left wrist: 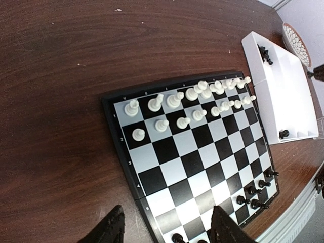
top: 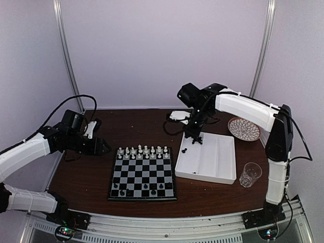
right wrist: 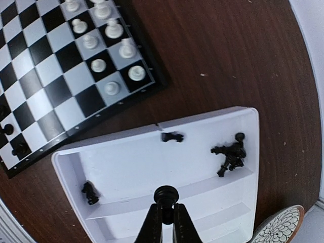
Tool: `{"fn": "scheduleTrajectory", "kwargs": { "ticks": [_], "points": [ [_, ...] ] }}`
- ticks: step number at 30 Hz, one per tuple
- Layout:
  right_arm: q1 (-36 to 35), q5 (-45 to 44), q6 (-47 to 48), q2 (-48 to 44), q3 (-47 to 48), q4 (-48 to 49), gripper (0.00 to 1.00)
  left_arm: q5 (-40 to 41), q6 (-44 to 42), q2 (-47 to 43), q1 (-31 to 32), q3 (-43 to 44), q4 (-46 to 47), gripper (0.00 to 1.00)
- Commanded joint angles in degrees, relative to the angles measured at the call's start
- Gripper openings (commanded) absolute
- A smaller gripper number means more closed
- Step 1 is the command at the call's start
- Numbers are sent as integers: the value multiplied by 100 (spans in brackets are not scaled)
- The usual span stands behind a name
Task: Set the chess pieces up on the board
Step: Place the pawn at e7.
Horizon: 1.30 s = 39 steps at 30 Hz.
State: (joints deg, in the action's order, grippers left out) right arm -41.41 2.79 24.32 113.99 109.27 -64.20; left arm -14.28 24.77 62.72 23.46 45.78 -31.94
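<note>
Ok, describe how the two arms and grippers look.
The left arm and right arm have white shells between black joints, with black cables looping alongside. The left gripper and right gripper are black, with slim tapering fingers.

The flat black-and-grey checked chessboard [top: 143,174] has its four middle rows bare, open to a reach from above or from the left. Two packed rows of small white plastic chessmen [top: 143,152] fence its far edge, and a few black chessmen [top: 145,189] dot the near two rows. Just to the right, a white rectangular divided tray [top: 212,162] walls that side. The right gripper [right wrist: 164,203], clamped on a black pawn [right wrist: 166,194], hangs above the tray. A clear drinking glass [top: 250,174] stands by the tray's near right corner. Open brown tabletop [top: 131,126] lies beyond the board.
</note>
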Motion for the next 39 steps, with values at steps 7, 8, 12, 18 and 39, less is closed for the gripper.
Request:
{"fn": "scheduleTrajectory", "kwargs": {
  "ticks": [7, 8, 12, 18, 39],
  "points": [
    [-1811, 577, 192, 1056, 1504, -837, 2, 496, -236, -142, 14, 187, -303, 59],
    [-1938, 585, 203, 1215, 1690, -894, 2, 526, -236, -178, 5, 143, -275, 59],
    [-2354, 605, 235, 1867, 2439, -1126, 3, 491, -209, -243, -76, 83, -281, 59],
    [-2793, 438, 292, 2484, 3001, -1097, 3, 512, -203, -341, -174, 88, -312, 60],
    [-2938, 153, 214, 3376, 3512, -1001, 3, 433, -126, -455, -211, 13, -321, 60]
  ]
}}
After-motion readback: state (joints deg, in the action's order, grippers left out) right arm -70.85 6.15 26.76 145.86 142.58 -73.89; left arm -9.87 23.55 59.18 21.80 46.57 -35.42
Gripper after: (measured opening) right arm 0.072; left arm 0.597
